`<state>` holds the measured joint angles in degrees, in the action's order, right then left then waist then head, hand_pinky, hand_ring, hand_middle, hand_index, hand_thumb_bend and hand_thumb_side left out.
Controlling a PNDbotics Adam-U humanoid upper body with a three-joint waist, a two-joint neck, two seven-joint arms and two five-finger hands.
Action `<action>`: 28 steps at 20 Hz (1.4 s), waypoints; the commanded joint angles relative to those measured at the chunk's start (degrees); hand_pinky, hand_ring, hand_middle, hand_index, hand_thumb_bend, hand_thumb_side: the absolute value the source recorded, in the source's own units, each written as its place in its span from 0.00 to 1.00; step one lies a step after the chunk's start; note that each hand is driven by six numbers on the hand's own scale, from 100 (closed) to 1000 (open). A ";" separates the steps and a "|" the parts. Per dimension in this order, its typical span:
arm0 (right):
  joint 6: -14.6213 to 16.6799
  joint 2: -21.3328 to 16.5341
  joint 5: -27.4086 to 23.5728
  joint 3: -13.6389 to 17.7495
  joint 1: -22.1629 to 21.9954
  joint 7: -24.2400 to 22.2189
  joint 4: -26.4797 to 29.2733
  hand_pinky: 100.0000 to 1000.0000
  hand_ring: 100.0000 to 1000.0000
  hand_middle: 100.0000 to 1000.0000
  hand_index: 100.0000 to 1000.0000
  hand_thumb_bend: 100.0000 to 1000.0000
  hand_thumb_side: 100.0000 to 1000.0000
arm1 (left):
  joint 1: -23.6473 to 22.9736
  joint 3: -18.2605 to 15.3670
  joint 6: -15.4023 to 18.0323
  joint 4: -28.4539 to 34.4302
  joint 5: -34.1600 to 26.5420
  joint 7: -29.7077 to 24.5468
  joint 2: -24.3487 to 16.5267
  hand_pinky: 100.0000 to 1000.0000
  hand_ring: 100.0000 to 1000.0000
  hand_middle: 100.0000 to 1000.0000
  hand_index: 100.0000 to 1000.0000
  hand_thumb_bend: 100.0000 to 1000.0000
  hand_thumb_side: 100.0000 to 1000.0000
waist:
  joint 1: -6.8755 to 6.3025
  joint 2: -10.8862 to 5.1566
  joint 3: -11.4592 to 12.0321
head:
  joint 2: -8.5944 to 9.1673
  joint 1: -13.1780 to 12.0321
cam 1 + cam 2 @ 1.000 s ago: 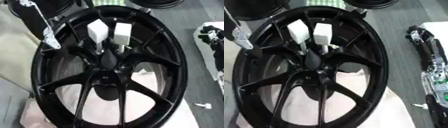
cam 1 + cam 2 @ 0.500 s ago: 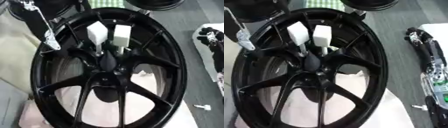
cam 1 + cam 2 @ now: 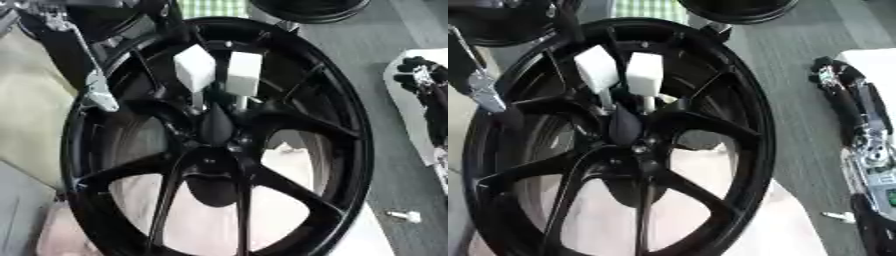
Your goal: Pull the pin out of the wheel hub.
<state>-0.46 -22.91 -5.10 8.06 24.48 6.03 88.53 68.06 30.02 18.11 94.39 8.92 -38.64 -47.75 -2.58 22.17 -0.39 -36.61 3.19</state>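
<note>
A big black wheel hub (image 3: 350,125) lies flat and fills most of both views. Two pins with white block heads stand side by side in the spokes just above its centre: the left pin (image 3: 194,67) and the right pin (image 3: 244,73), each on a thin metal shaft. My left hand (image 3: 96,92), black with a silver part, reaches in from the upper left and lies over the hub's left rim, apart from the pins. My right hand (image 3: 833,75) rests at the right edge on a white surface, well away from the hub.
A pale cloth (image 3: 284,162) shows through the spokes under the hub. Another black wheel (image 3: 311,7) and a green checked patch (image 3: 210,7) lie at the far edge. A small white part (image 3: 404,216) sits on the grey floor at the lower right.
The whole picture has shifted a little, so the camera moved. Both pins stand in the hub as before and only my left hand has moved, a little down.
</note>
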 commanded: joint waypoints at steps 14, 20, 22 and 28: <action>0.21 -1.01 0.35 -0.01 0.54 -0.43 1.24 0.88 0.74 0.69 0.74 0.04 0.64 | 4.64 -4.70 0.81 -8.80 -4.30 -4.14 2.87 0.75 0.65 0.65 0.78 0.93 0.18 | 0.35 -1.15 -0.10 | -1.40 -0.34; 0.26 -0.59 0.21 -0.14 1.09 -0.60 1.38 0.89 0.74 0.69 0.74 0.04 0.64 | 6.76 -4.12 2.30 -12.83 -1.79 -2.82 6.48 0.74 0.65 0.67 0.78 0.89 0.15 | 0.46 -0.79 -0.73 | -0.90 -0.77; 0.26 -0.45 0.16 -0.18 1.27 -0.64 1.42 0.89 0.74 0.69 0.74 0.04 0.64 | 7.13 -4.06 3.02 -14.02 -0.98 -2.66 7.37 0.74 0.65 0.68 0.77 0.88 0.14 | 0.48 -0.63 -0.94 | -0.76 -0.77; 0.29 -0.15 0.04 -0.22 1.68 -0.71 1.53 0.89 0.74 0.69 0.74 0.04 0.64 | 7.52 -3.91 4.35 -16.89 -0.05 -2.67 9.27 0.73 0.64 0.66 0.76 0.87 0.11 | 0.64 -0.20 -1.53 | 0.37 -0.82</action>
<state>-0.28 -22.31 -5.10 7.70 25.40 5.49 88.53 74.18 26.63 21.70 77.64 8.67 -41.04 -37.98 -2.24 23.07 -1.87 -37.20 2.57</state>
